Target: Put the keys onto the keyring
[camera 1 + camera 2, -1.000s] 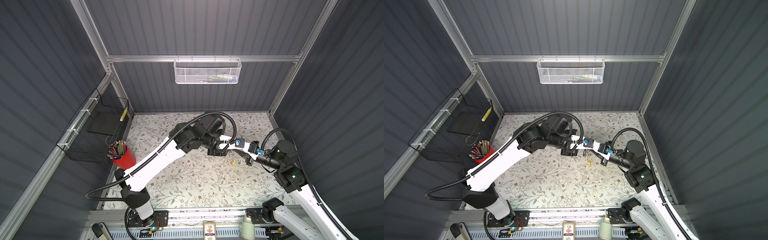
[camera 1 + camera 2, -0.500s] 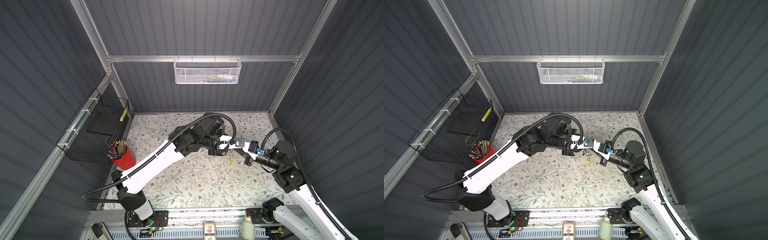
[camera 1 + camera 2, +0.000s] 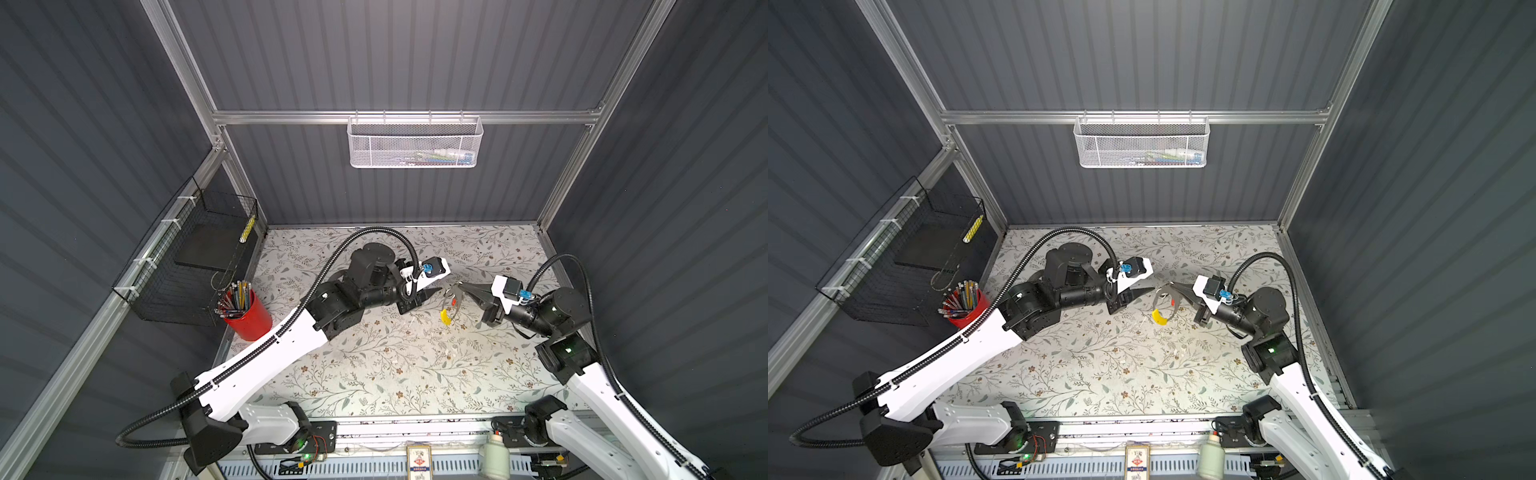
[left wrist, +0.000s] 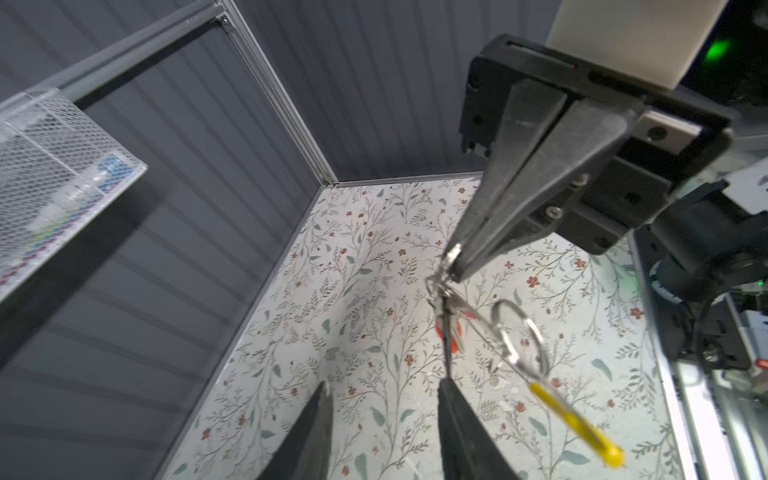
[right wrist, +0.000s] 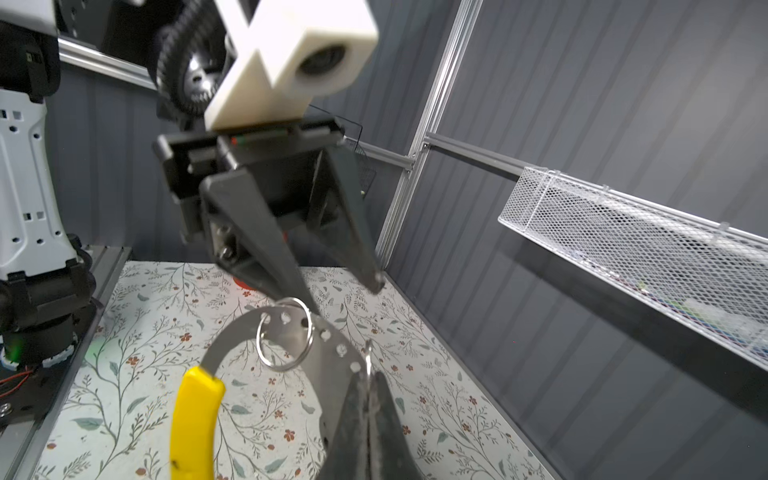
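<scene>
Currently, keyring (image 5: 232, 336): flat grey holed arc with yellow segment (image 5: 195, 411) and small split ring (image 5: 284, 365), pinched by the fingers of the right gripper (image 5: 369, 380), aloft over the floral tabletop (image 3: 374, 374). Arc hangs near upright, yellow end lowest. Fingers of the left gripper (image 5: 343, 299) spread, empty, just beside it; red pencil cup (image 3: 251, 318) well apart.

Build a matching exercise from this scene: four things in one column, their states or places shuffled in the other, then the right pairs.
Things:
1. left gripper
2. right gripper
3. red cup
4. white mesh basket

States or places:
A. hangs on the back wall
B. shut on the keyring
C. full of pencils
D. open, holding nothing

Pairs: 1-D, 2-B, 3-C, 4-A
</scene>
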`<state>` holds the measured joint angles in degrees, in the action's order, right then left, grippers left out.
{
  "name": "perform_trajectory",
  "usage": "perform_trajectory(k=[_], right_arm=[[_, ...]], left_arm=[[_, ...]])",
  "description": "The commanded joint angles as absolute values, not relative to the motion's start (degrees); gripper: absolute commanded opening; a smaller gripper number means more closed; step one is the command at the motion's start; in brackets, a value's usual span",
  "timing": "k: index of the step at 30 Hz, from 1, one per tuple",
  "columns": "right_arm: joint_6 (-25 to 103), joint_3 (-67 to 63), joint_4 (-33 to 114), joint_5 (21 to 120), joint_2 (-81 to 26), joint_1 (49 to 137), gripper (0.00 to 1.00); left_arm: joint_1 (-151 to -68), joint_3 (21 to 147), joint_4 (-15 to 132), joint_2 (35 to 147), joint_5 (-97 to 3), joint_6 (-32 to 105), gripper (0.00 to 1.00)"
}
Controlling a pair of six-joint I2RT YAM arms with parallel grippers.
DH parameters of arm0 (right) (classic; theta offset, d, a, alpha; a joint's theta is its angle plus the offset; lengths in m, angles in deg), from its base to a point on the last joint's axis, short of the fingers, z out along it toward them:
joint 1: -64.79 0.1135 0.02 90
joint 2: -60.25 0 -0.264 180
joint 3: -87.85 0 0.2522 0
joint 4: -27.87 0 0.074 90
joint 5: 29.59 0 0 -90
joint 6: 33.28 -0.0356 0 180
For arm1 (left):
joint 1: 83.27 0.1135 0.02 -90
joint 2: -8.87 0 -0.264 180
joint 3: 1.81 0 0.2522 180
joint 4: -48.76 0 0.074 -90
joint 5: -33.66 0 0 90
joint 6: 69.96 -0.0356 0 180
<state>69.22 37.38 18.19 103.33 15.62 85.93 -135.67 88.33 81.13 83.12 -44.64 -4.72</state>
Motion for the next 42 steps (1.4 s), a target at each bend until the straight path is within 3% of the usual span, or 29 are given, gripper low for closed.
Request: perform_trajectory(k=[1,8,14,18,23,26,42], right_arm=[[65.27,37.52,11.02,103.75,15.48,86.12,0.00],[63.98,37.79,9.00,104.44,15.33,86.12,0.00],[63.20,38.53,8.50,104.47,15.77,86.09,0.00],[61.97,39.08,6.50,104.92,15.52,86.14,0.00],[61.98,39.62,6.02,104.67,15.76,86.12,0.00],[62.22,40.71,6.00,104.19,16.42,85.91,0.00],[63.02,41.73,7.36,104.01,17.53,84.78,0.00]], left_arm=[[-135.53,85.39,73.54,82.78,-38.99,3.09,0.43],[-135.55,83.77,69.65,84.58,-36.48,6.02,0.49],[-135.52,83.97,67.67,85.84,-35.49,7.02,0.47],[-135.56,84.45,67.15,87.05,-33.88,7.16,0.38],[-135.55,87.74,71.73,88.84,-33.19,4.06,0.11],[-135.59,89.86,74.72,88.50,-35.82,0.95,0.02],[-136.86,102.44,91.57,89.99,-45.56,-15.63,0.00]])
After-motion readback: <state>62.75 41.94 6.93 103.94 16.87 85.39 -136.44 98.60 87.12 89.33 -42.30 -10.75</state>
